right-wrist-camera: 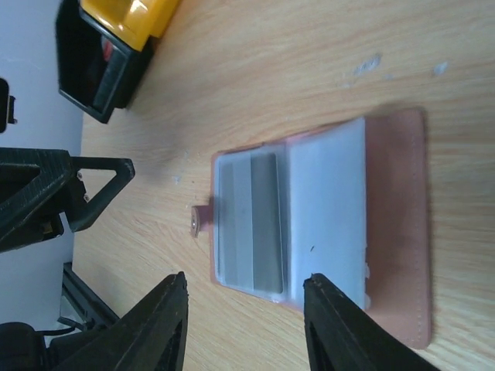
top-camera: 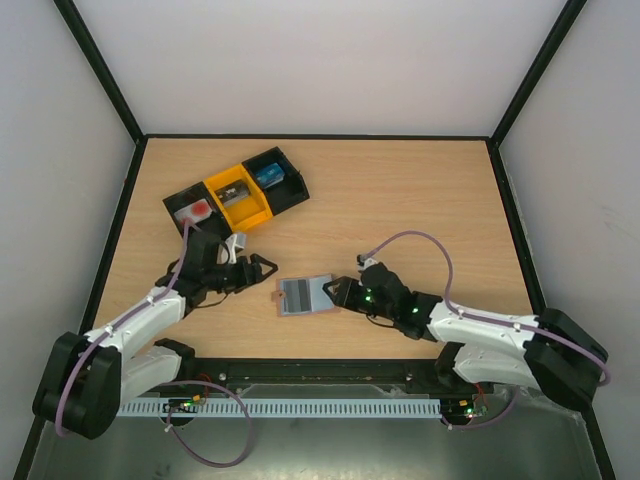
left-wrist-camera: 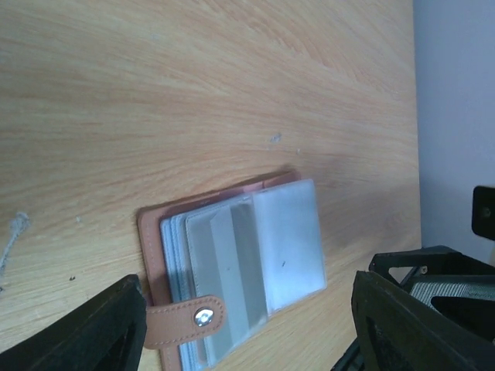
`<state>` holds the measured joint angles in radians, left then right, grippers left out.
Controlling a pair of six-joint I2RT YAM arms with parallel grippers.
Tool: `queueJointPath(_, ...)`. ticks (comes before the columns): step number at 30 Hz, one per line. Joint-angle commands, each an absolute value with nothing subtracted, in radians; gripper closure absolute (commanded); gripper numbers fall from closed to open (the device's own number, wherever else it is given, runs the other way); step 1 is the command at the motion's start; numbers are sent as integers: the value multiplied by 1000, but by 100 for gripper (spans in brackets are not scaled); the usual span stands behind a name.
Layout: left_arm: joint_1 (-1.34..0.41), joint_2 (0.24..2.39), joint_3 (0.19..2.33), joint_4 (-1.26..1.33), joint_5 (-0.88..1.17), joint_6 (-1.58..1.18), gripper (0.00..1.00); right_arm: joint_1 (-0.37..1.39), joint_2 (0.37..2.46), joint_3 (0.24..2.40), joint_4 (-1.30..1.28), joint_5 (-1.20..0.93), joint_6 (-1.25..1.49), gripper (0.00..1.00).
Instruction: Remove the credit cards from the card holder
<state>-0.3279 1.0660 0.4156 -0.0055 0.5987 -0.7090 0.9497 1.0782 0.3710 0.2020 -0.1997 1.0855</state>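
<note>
Open blue-grey, brown-rimmed card holder (top-camera: 304, 294) lay flat on wooden table (top-camera: 420, 200), near edge, middle. Dark credit card (right-wrist-camera: 263, 224) tucked inside. Left gripper (top-camera: 268, 268) released, just beside. Right gripper (top-camera: 332, 292) closing at holder's edge. I feared unpinned holder sliding, card staying stuck.

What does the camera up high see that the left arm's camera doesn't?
Only the top view shows the black-and-yellow tray at the back left of the table. The left wrist view better shows the little metal snap on the holder's brown strap. Both show the card holder lying open on the wooden table, and both show the left gripper near it.
</note>
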Motion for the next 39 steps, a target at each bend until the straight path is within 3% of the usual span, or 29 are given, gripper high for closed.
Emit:
queueJointPath(1,-357,1067,336,168,641,-813,28,995,1179,433,261,-208,1092,60)
queueJointPath(14,-438,1037,226,281,613,-941,34,1069,1443,578,234,-182,1020,66)
queueJointPath(27,-459,838,156,261,564,-1055,29,1073,1521,598,173,-151,1002,68)
queueJointPath(34,-460,840,170,243,571,-1053,28,1076,1572,598,200,-150,997,69)
queueJointPath(39,-460,865,173,273,576,-1060,27,1076,1617,590,219,-145,1005,75)
